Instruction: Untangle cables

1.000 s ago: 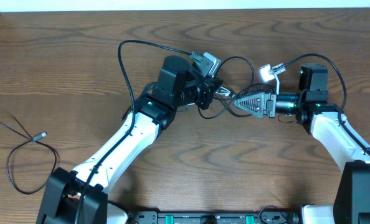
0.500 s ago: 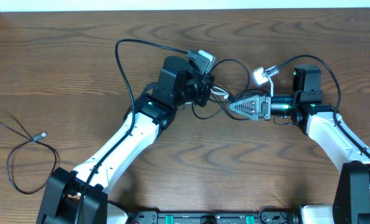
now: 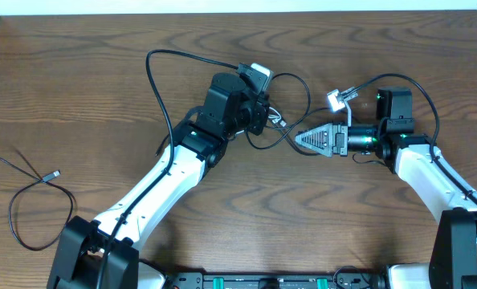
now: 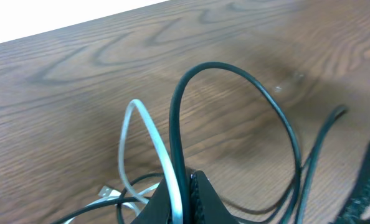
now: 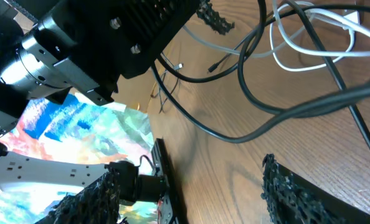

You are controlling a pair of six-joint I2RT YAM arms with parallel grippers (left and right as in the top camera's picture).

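Left fingers (image 4: 196,200) are pressed together on a black cord (image 4: 175,130), which rises from between them in a tall loop. The white cord (image 4: 147,127) arches up right beside it; whether it is pinched too, I cannot tell. Right fingers (image 3: 303,138) stand spread just beside the tangle, with nothing between them. Both cords hang bunched above the middle of the wooden worktop (image 3: 78,80). Another black cord (image 3: 10,213) curls well apart at the worktop's left edge.
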